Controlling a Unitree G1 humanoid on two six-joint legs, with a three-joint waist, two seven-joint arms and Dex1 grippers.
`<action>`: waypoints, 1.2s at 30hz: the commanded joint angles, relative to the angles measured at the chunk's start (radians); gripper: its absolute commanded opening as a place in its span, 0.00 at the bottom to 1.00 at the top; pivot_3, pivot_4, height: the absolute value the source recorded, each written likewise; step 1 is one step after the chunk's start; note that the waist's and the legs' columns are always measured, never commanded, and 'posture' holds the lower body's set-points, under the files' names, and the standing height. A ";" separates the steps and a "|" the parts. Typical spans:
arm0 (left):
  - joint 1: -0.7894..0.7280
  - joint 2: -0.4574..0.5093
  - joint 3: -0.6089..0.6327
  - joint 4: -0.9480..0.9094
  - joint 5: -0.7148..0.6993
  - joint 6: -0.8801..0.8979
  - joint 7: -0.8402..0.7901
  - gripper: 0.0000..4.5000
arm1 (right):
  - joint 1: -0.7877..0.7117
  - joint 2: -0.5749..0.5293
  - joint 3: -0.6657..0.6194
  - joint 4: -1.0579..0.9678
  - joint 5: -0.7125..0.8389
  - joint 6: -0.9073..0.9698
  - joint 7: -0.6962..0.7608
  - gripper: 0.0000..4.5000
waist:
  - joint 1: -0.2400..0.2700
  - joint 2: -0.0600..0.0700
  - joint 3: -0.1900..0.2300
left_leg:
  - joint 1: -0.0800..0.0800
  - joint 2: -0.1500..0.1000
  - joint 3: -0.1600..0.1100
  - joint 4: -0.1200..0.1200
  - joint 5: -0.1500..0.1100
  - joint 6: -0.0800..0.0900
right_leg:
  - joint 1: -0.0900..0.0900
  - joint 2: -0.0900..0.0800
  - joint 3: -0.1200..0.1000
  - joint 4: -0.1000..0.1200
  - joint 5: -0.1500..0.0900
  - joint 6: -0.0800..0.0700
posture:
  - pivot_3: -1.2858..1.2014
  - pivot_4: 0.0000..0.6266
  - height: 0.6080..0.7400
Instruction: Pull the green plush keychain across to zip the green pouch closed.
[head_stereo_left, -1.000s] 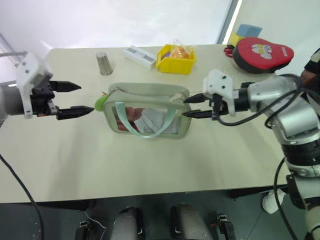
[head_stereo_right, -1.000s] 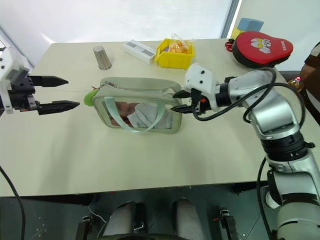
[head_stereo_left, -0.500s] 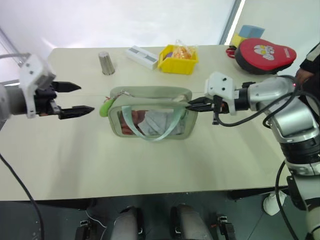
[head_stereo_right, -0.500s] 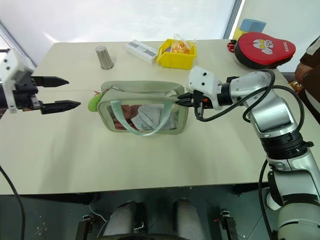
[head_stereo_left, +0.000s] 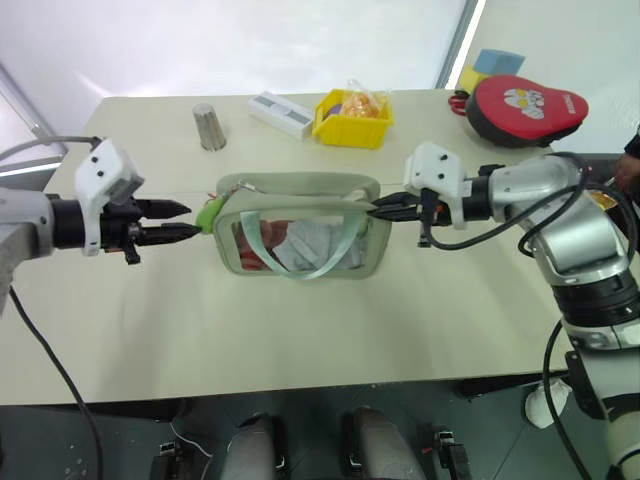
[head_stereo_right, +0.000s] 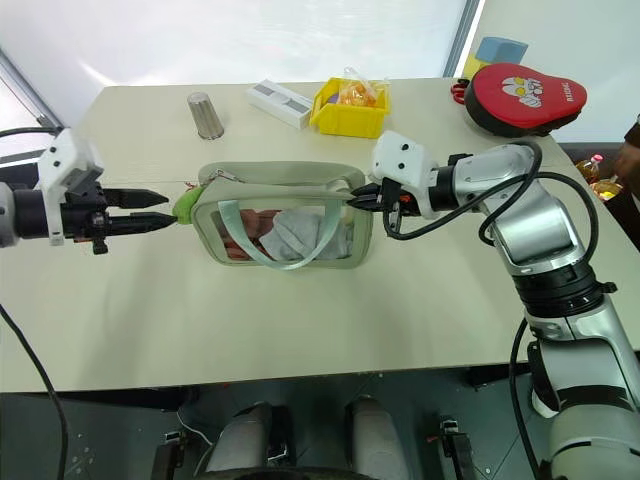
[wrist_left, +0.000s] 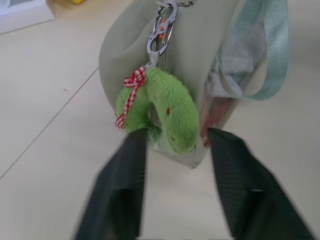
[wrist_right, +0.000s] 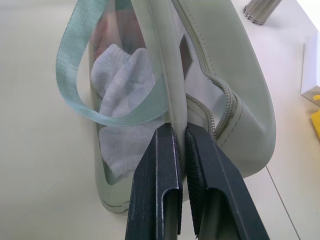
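Pouch: pale sage-green rectangular fabric pouch (head_stereo_left: 300, 230) with a clear plastic front stands on the cream table (head_stereo_left: 300, 330), its zipper running along the top.
Keychain: small lime-green fuzzy plush keychain (wrist_left: 160, 112) hangs by a metal clip at the pouch's left end, a red checked bow on it.
Left gripper: my left gripper (wrist_left: 177, 165) has its fingers narrowed either side of the plush; whether they pinch it yet, I cannot tell.
Right gripper: my right gripper (wrist_right: 179, 165) is closed tight on the pouch's right end wall, bracing it.
Handling: plush looks light and squashy, so it may slip; I judge a deep pinch near the clip safest.
Pouch feel: soft fabric, likely to buckle unless held taut.
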 joint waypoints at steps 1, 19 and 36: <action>-0.006 -0.018 -0.005 0.017 0.021 -0.033 0.006 0.01 | -0.027 0.004 -0.017 -0.031 0.008 0.014 -0.004 0.00 | 0.000 0.000 0.000 | 0.000 0.000 0.000 0.000 0.000 0.000 | 0.000 0.000 0.000 0.000 0.000 0.000 | 0.52 0.24 1.00; -0.066 0.014 -0.005 0.056 0.038 -0.036 -0.029 0.63 | -0.021 0.007 -0.016 -0.034 0.003 0.018 -0.013 0.00 | 0.000 0.000 0.000 | 0.000 0.000 0.000 0.000 0.000 0.000 | 0.000 0.000 0.000 0.000 0.000 0.000 | 0.52 0.24 1.00; -0.113 -0.034 -0.009 0.080 0.049 -0.049 -0.023 0.01 | -0.024 0.014 -0.018 -0.039 0.008 0.031 -0.019 0.00 | -0.001 0.000 0.000 | 0.000 0.000 0.000 0.000 0.000 0.000 | 0.000 0.000 0.000 0.000 0.000 0.000 | 0.52 0.24 1.00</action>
